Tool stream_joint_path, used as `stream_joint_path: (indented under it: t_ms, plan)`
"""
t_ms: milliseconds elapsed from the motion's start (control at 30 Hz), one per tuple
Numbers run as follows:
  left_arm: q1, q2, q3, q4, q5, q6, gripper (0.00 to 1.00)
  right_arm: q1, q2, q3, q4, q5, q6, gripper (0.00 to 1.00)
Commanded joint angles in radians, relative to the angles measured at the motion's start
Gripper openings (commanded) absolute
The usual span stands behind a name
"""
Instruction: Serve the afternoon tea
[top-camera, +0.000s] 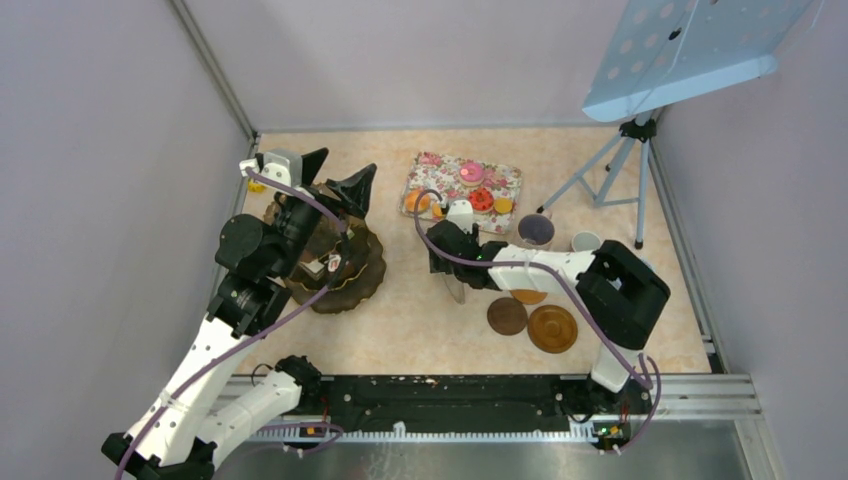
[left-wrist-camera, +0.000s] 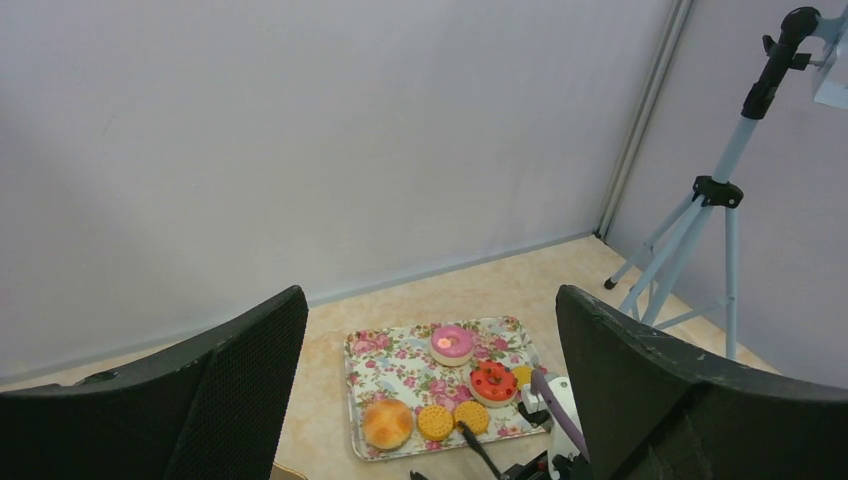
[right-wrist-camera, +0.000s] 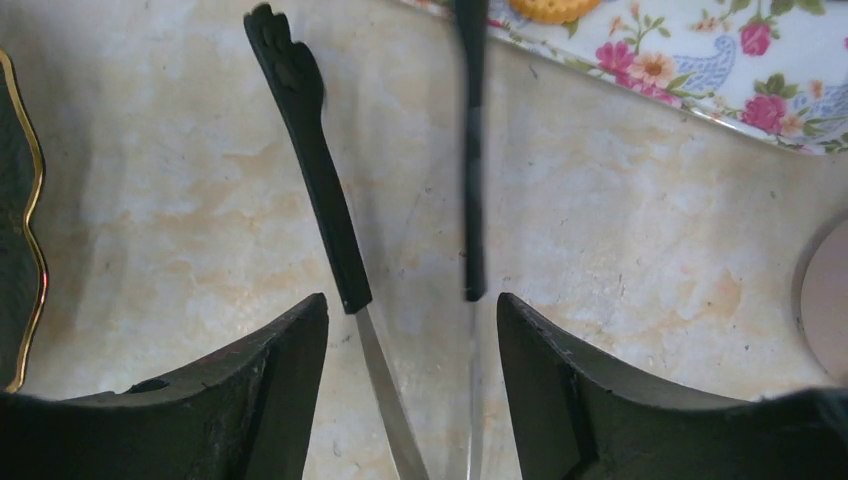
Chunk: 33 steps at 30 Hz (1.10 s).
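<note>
The right gripper (right-wrist-camera: 410, 298) is opening around the black-tipped metal tongs (right-wrist-camera: 318, 180). Their two arms run out between its fingers, over the beige marbled worktop (right-wrist-camera: 620, 230). One tip reaches the near edge of the rose-patterned rectangular tray (right-wrist-camera: 700, 60), beside a round orange biscuit (right-wrist-camera: 545, 8). Also on the tray are a pink-iced toy cake (left-wrist-camera: 452, 343) and a red toy cake (left-wrist-camera: 493, 381). A tall lilac mug (top-camera: 536, 230) and a small white cup (top-camera: 586, 241) stand on the worktop just right of the tray. The left gripper (left-wrist-camera: 430, 295), its fingers wide apart and empty, hangs near a dark gold-rimmed stand (top-camera: 345, 275).
</note>
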Motion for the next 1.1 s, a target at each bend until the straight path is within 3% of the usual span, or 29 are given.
stream_joint_path:
  t_ms: [0,100,167,300,567,933,1067]
  plan:
    - [0.005,-0.002,-0.002,0.040,0.021,-0.021,0.99,0.013,0.032,-0.027,0.144,0.170,0.033,0.63]
    - [0.005,-0.002,-0.002,0.040,0.018,-0.018,0.99,0.018,0.045,-0.031,0.151,0.137,0.008,0.67]
    - [0.005,-0.002,-0.002,0.040,0.019,-0.018,0.99,0.033,0.030,-0.056,0.160,0.131,-0.022,0.77]
    - [0.005,-0.001,-0.002,0.040,0.024,-0.022,0.99,0.064,-0.052,-0.215,0.365,0.108,-0.185,0.88]
    - [0.004,0.012,-0.002,0.041,0.033,-0.027,0.99,0.075,-0.174,-0.494,0.770,-0.009,-0.366,0.90]
    - [0.005,0.034,-0.004,0.041,0.042,-0.034,0.99,0.079,-0.056,-0.516,1.049,-0.133,-0.416,0.90]
    - [0.005,0.033,-0.005,0.041,0.037,-0.033,0.99,0.112,0.049,-0.494,1.120,-0.069,-0.453,0.90]
